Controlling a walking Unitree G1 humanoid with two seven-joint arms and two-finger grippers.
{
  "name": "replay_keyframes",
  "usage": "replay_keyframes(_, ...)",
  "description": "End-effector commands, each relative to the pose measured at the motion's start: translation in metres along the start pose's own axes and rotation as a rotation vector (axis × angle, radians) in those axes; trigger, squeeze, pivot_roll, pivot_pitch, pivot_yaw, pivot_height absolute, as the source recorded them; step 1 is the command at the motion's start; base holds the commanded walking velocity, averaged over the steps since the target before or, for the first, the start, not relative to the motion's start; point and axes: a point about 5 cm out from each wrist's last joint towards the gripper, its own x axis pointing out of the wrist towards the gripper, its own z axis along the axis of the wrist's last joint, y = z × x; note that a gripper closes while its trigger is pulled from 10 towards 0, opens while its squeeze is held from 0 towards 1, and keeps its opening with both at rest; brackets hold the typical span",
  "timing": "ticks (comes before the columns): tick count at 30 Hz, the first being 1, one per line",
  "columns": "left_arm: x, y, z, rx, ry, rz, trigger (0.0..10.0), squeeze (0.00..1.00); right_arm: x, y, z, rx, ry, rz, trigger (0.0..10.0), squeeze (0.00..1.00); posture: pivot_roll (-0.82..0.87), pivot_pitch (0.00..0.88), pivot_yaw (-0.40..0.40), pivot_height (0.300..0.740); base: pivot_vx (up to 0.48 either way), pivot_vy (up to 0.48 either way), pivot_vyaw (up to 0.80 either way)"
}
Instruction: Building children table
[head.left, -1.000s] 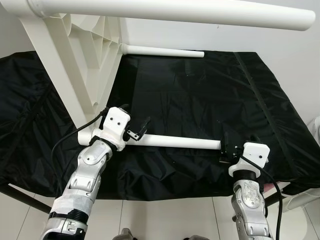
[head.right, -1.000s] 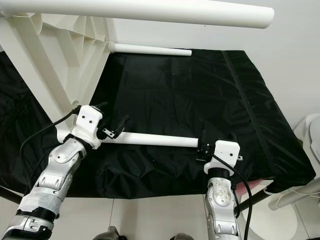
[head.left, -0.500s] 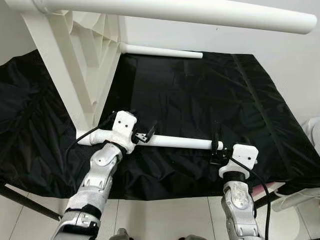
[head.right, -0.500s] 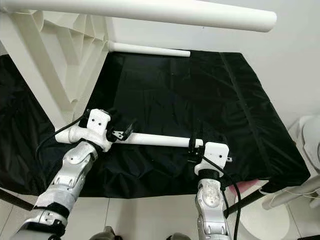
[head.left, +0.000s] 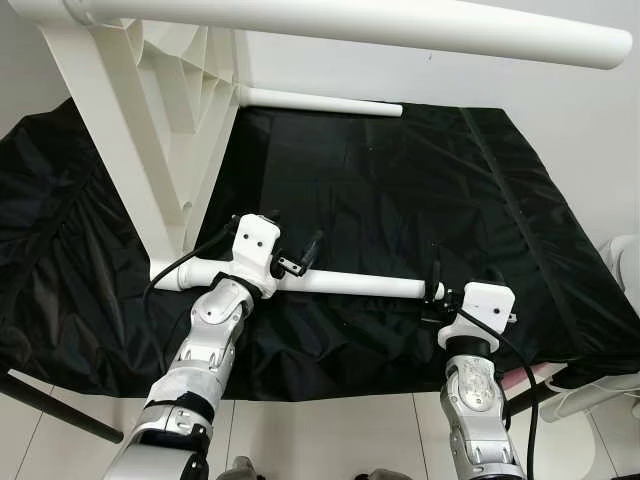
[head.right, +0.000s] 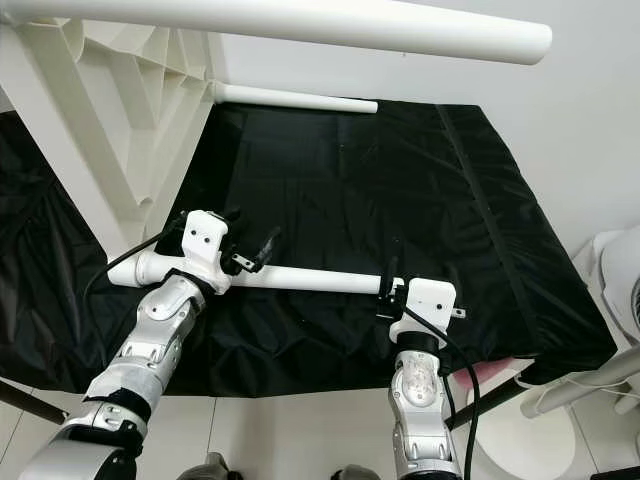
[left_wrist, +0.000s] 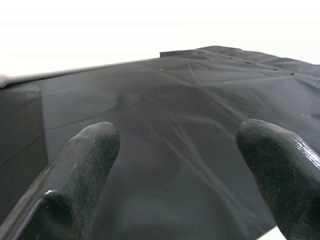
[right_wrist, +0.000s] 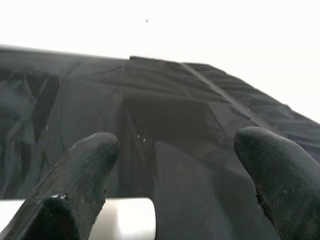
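The white plastic table (head.left: 150, 150) stands tipped on a black cloth (head.left: 400, 190), with one long white leg (head.left: 350, 25) passing overhead and another leg (head.left: 320, 101) at the far side. A third white leg (head.left: 360, 284) lies across the cloth's front, its left end by the table frame. My left gripper (head.left: 298, 255) is open just above this leg, near its left part. In the left wrist view its fingers (left_wrist: 75, 175) have only cloth between them. My right gripper (head.left: 433, 295) is open and straddles the leg's right end, which appears as the leg end (right_wrist: 125, 220) between its fingers (right_wrist: 80, 175).
The cloth's front edge (head.left: 350, 385) drops to white floor tiles right before me. A pink item (head.left: 530, 375) and a white rounded object (head.left: 625, 265) sit at the lower right. A pale wall stands behind and to the right.
The camera has shifted slightly. My left gripper has slid a little right along the lying leg. My right gripper has come in from beyond the leg's right end to straddle it.
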Motion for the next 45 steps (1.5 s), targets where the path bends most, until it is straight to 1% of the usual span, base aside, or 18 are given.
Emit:
replay_keyframes(1,0.001,0.006,-0.001,0.009,-0.001,0.106,10.0,0.0,0.0,0.001,-0.002,0.003,0.008,0.001,10.0,0.0,0.01,0.0,-0.018,0.74,0.0,0.0,0.0)
replay_keyframes(5,0.002,0.003,-0.002,-0.004,-0.004,0.1,10.0,0.0,0.0,-0.001,-0.002,0.0,0.005,-0.001,10.0,0.0,0.01,0.0,-0.016,0.74,0.0,0.0,0.0)
replay_keyframes(8,0.004,0.006,-0.002,-0.037,-0.003,0.135,10.0,0.0,0.002,-0.004,-0.002,-0.014,-0.001,-0.014,10.0,0.0,0.01,0.0,-0.01,0.74,0.0,0.0,0.0)
replay_keyframes(12,0.006,0.009,-0.001,-0.02,-0.007,0.15,10.0,0.0,0.004,-0.005,-0.001,-0.013,-0.009,-0.02,10.0,0.0,0.01,0.0,-0.009,0.74,0.0,0.0,0.0)
replay_keyframes(17,0.008,0.012,0.004,-0.019,-0.023,0.17,10.0,0.0,0.007,-0.007,0.001,-0.012,-0.022,-0.03,10.0,0.0,0.02,0.0,-0.014,0.74,0.0,0.0,0.0)
replay_keyframes(20,0.009,0.009,0.003,0.026,-0.022,0.18,10.0,0.0,0.01,-0.007,0.002,-0.013,-0.023,-0.027,10.0,0.0,0.02,0.0,-0.018,0.74,0.0,0.0,0.0)
replay_keyframes(24,0.013,0.005,0.004,0.027,-0.026,0.177,10.0,0.0,0.013,-0.005,0.002,-0.012,-0.028,-0.015,10.0,0.0,0.03,0.0,-0.018,0.74,0.0,0.0,0.0)
replay_keyframes(28,0.016,0.004,0.006,0.0,-0.03,0.173,10.0,0.0,0.014,-0.004,0.003,-0.012,-0.034,-0.015,10.0,0.0,0.03,0.0,-0.014,0.74,0.0,0.0,0.0)
replay_keyframes(32,0.013,0.005,0.005,0.011,-0.029,0.169,10.0,0.0,0.012,-0.004,0.002,-0.012,-0.031,-0.019,10.0,0.0,0.03,0.0,-0.004,0.74,0.0,0.0,0.0)
replay_keyframes(34,0.008,0.009,0.003,0.032,-0.028,0.165,10.0,0.0,0.008,-0.004,0.0,-0.012,-0.02,-0.029,10.0,0.0,0.03,0.0,0.0,0.74,0.0,0.0,0.0)
replay_keyframes(35,0.008,0.009,0.003,0.032,-0.028,0.165,10.0,0.0,0.008,-0.004,0.0,-0.012,-0.02,-0.029,10.0,0.0,0.03,0.0,0.0,0.74,0.0,0.0,0.0)
replay_keyframes(36,0.006,0.009,0.002,0.029,-0.024,0.161,10.0,0.0,0.006,-0.005,-0.001,-0.013,-0.016,-0.033,10.0,0.0,0.03,0.0,-0.002,0.74,0.0,0.0,0.0)
replay_keyframes(38,0.005,0.011,-0.001,0.05,-0.002,0.158,10.0,0.0,0.005,-0.006,-0.001,-0.014,-0.014,-0.034,10.0,0.0,0.03,0.0,-0.005,0.74,0.0,0.0,0.0)
replay_keyframes(45,0.005,0.012,-0.001,0.037,-0.006,0.161,10.0,0.0,0.006,-0.004,-0.001,-0.013,-0.015,-0.028,10.0,0.0,0.03,0.0,-0.004,0.74,0.0,0.0,0.0)
